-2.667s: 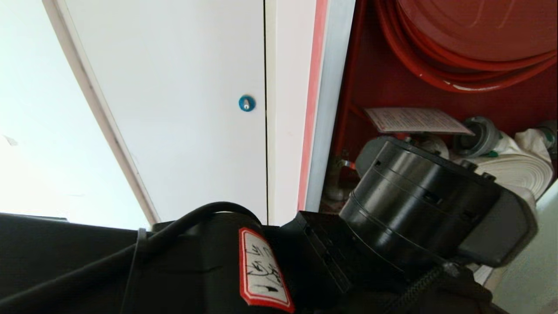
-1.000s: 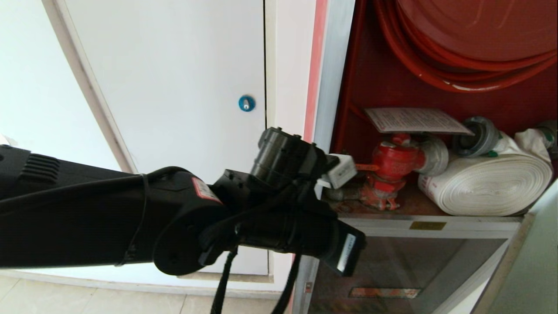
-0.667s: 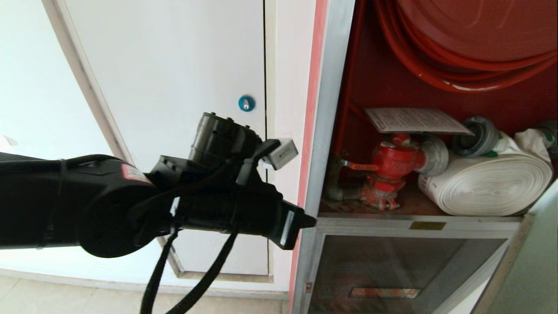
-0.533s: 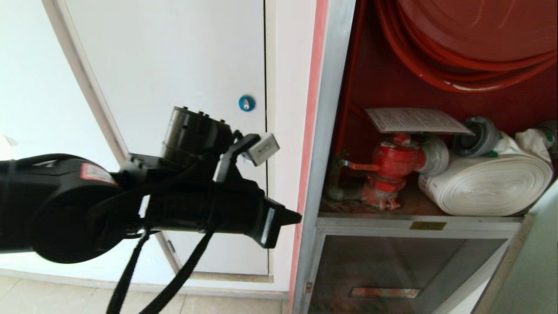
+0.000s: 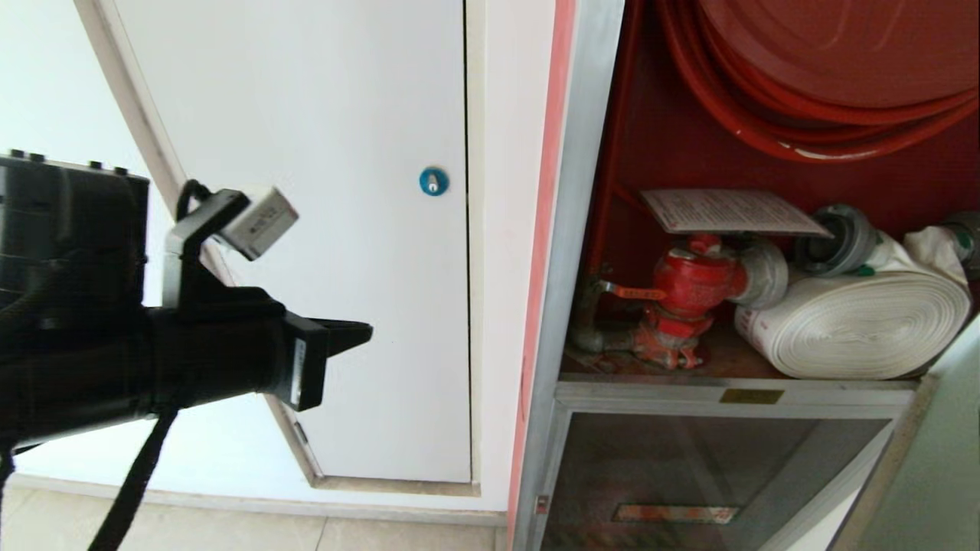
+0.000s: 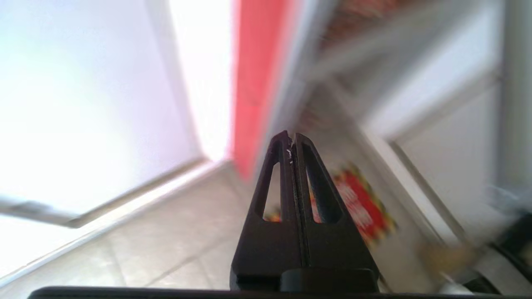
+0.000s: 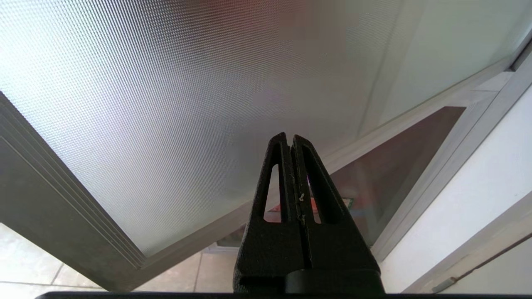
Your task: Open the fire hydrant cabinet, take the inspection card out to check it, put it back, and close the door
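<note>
Card (image 5: pixel 731 211) first: the inspection card lies flat on top of the red valve (image 5: pixel 693 287) inside the fire hydrant cabinet (image 5: pixel 651 145), its far edge against the red back wall, with the white rolled hose (image 5: pixel 857 325) just to its right and the red hose reel (image 5: pixel 827 46) hanging above. Resting there, it sits squarely in the open compartment where a glance through the glass would find it, so the checking step looks done and the card looks returned. The left gripper (image 5: pixel 360 331) is well to the left of the cabinet, in front of the plain white panel with the round blue lock (image 5: pixel 433 180), pointing right toward the silver frame; its fingers are pressed together with nothing between them, which the left wrist view confirms. Empty and clear of the opening, it appears placed out of the swing path, leaving the closing to be done. The door (image 7: pixel 187 83) shows best in the right wrist view, a patterned glass pane in a silver frame standing swung out from the cabinet, with the right gripper (image 7: pixel 290 141) close before it, fingers likewise closed on nothing. A closed tip suits pushing a flat pane, so the door's edge probably needs a nudge from that side next.
</note>
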You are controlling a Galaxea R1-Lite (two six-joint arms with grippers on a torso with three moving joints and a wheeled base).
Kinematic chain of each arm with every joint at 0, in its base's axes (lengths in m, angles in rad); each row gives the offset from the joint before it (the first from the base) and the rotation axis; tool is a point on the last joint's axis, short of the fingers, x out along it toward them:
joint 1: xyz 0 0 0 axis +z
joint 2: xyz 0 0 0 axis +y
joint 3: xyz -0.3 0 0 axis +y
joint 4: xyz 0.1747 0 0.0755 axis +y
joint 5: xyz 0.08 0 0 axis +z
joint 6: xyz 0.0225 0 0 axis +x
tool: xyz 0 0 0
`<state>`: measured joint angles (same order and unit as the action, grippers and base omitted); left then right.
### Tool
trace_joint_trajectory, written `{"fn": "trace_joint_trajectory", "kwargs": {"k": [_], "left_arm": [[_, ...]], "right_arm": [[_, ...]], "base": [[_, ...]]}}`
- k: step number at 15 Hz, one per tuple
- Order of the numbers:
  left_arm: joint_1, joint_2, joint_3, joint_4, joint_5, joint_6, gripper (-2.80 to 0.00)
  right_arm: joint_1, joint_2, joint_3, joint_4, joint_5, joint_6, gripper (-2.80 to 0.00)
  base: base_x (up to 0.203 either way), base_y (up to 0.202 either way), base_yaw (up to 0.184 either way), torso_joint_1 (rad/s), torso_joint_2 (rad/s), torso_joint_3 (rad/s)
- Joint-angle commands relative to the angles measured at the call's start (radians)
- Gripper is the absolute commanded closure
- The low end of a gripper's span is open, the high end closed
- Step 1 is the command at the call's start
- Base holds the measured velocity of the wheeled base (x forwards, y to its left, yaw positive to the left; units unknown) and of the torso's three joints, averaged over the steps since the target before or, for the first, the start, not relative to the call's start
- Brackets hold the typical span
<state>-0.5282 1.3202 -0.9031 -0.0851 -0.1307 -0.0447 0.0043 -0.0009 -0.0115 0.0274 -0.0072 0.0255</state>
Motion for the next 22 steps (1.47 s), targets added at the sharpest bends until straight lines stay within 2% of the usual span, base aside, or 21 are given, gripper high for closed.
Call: {"fn": "trace_joint_trajectory", "kwargs": {"k": [1, 5, 9, 13, 15, 16, 18, 21, 22], "left_arm": [[0.047, -0.082, 0.028, -0.001, 0.004, 0.003, 0.0], [0.157, -0.18, 0.094, -0.002, 0.02, 0.019, 0.0], [0.268, -0.337, 0.174, -0.002, 0.152, 0.03, 0.0], [0.35, -0.587, 0.279, -0.001, 0.204, 0.064, 0.0], [0.374, -0.659, 0.332, -0.001, 0.282, 0.078, 0.0], [0.385, -0.671, 0.347, -0.002, 0.296, 0.082, 0.0], [0.423, -0.721, 0.382, -0.001, 0.286, 0.086, 0.0], [0.472, -0.829, 0.452, 0.0, 0.159, 0.09, 0.0], [0.495, -0.864, 0.481, 0.0, 0.137, 0.089, 0.0]], "right_arm": [[0.0, -0.001, 0.001, -0.001, 0.0, 0.001, 0.0], [0.0, -0.001, 0.001, -0.001, 0.0, 0.002, 0.0], [0.0, -0.001, 0.001, -0.001, 0.0, 0.002, 0.0], [0.0, -0.001, 0.001, -0.001, 0.0, 0.002, 0.0], [0.0, -0.001, 0.001, -0.001, 0.0, 0.002, 0.0], [0.0, -0.001, 0.001, -0.001, 0.0, 0.002, 0.0], [0.0, -0.001, 0.001, -0.001, 0.0, 0.002, 0.0], [0.0, -0.001, 0.001, -0.001, 0.0, 0.002, 0.0], [0.0, -0.001, 0.001, -0.001, 0.0, 0.002, 0.0]], "base": [[0.0, 0.0, 0.0, 0.0, 0.0, 0.0], [0.0, 0.0, 0.0, 0.0, 0.0, 0.0], [0.0, 0.0, 0.0, 0.0, 0.0, 0.0], [0.0, 0.0, 0.0, 0.0, 0.0, 0.0], [0.0, 0.0, 0.0, 0.0, 0.0, 0.0], [0.0, 0.0, 0.0, 0.0, 0.0, 0.0], [0.0, 0.0, 0.0, 0.0, 0.0, 0.0], [0.0, 0.0, 0.0, 0.0, 0.0, 0.0], [0.0, 0.0, 0.0, 0.0, 0.0, 0.0]]}}
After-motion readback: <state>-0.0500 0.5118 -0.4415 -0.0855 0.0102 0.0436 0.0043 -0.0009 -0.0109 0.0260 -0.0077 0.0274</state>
